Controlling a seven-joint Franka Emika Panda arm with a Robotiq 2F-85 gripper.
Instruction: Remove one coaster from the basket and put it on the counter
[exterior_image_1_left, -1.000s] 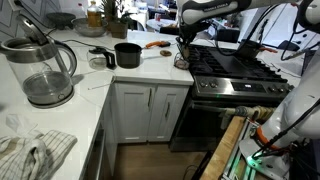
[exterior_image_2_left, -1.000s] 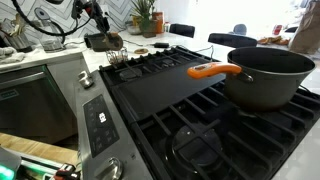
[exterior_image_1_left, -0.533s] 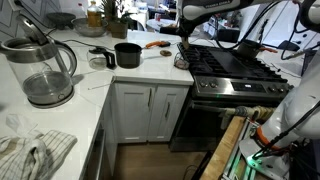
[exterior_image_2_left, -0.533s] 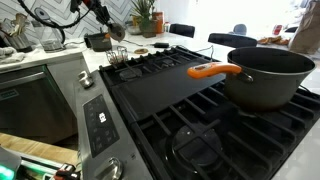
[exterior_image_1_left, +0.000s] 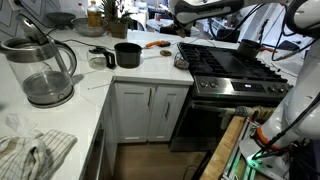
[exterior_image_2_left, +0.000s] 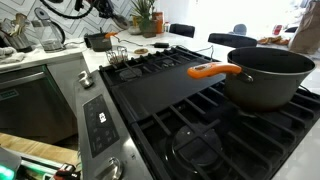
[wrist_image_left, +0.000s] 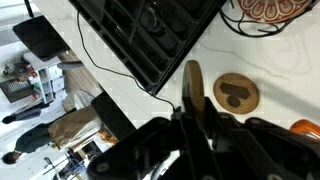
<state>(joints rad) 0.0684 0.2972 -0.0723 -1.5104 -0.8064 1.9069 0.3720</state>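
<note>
Gripper: jaws clenched on the coaster, which is held on edge above the counter. A second brown disc is laid flat on the counter, near the basket and beside the stove top.

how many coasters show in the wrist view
3: a coaster held on edge in the gripper, another flat on the counter, a patterned one in the basket; more may be stacked beneath.
</note>
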